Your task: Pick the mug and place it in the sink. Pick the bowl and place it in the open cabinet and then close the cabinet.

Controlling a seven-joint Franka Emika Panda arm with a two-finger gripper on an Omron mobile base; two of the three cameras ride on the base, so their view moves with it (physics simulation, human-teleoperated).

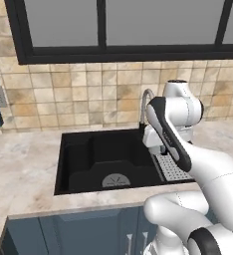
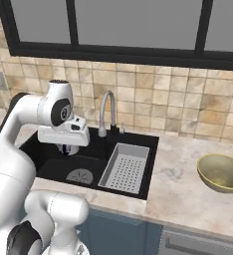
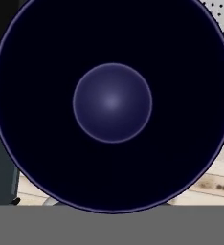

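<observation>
Dark blue mug (image 3: 112, 103) sits right under the hand camera – its round inside hides the fingers. Gripper (image 2: 66, 148) hangs over the black sink (image 2: 54, 167), clenched on the mug. Bowl (image 2: 221, 172) rests on the counter (image 2: 178, 184), well apart, cut off at the edge.

The white arm (image 2: 19, 144) rises from the near side and bends forward, its hand (image 2: 63, 133) pointing downward. The fingers are closed, hidden beneath the hand in both base views.
</observation>
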